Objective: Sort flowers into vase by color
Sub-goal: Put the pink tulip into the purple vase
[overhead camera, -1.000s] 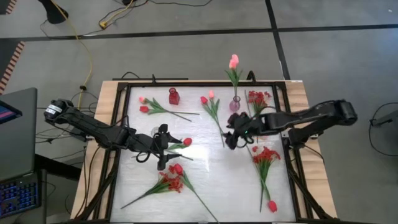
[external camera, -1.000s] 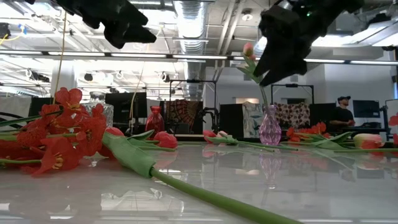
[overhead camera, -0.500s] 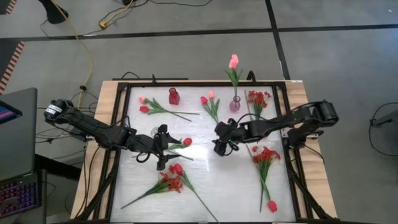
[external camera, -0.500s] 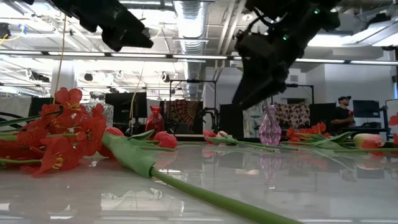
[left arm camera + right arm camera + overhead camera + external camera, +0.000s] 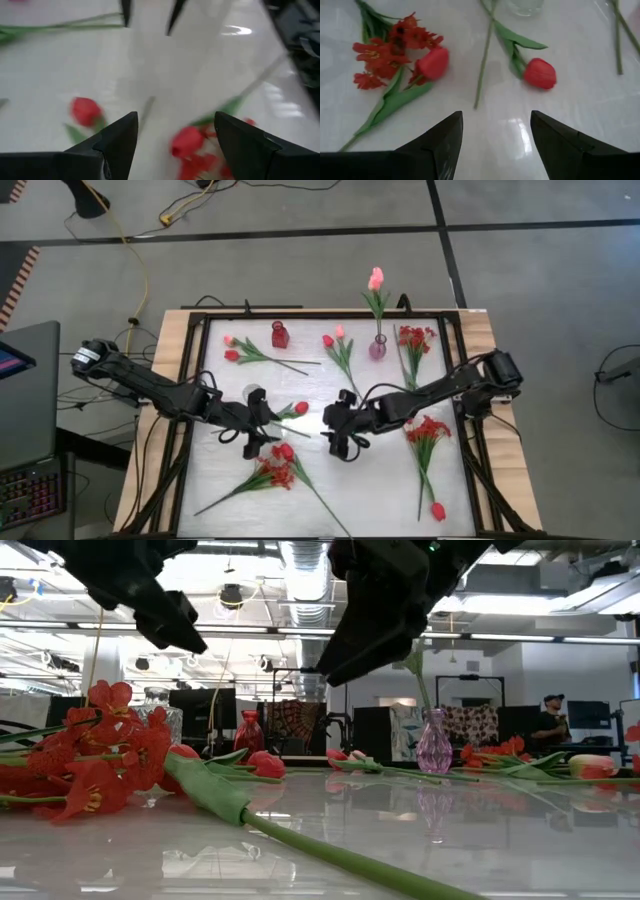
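Note:
My left gripper [image 5: 255,447] hangs open above the table's middle left, over the red spray with a red tulip [image 5: 278,470]. My right gripper [image 5: 338,447] is open too, above the table's middle, just right of a lone red tulip [image 5: 300,408] that lies flat. In the right wrist view the fingers frame bare table, with that tulip [image 5: 540,73] and the spray [image 5: 390,50] beyond the tips. The left wrist view shows the tulip [image 5: 86,111] and the spray's tulip [image 5: 187,141]. A pink tulip [image 5: 376,278] stands in the lilac vase [image 5: 377,347].
A red vase [image 5: 279,335] and a clear vase [image 5: 253,393] stand on the left half. Tulips lie at the far left [image 5: 240,350] and far middle [image 5: 337,345]. Red sprays [image 5: 413,337] [image 5: 428,430] and a red tulip [image 5: 437,510] lie on the right. A person [image 5: 548,720] is far behind.
My right gripper has swept from beside the lilac vase toward the table's left and near edge, ending over the middle beside the lone red tulip, still open. My left gripper has shifted slightly. No flower has moved.

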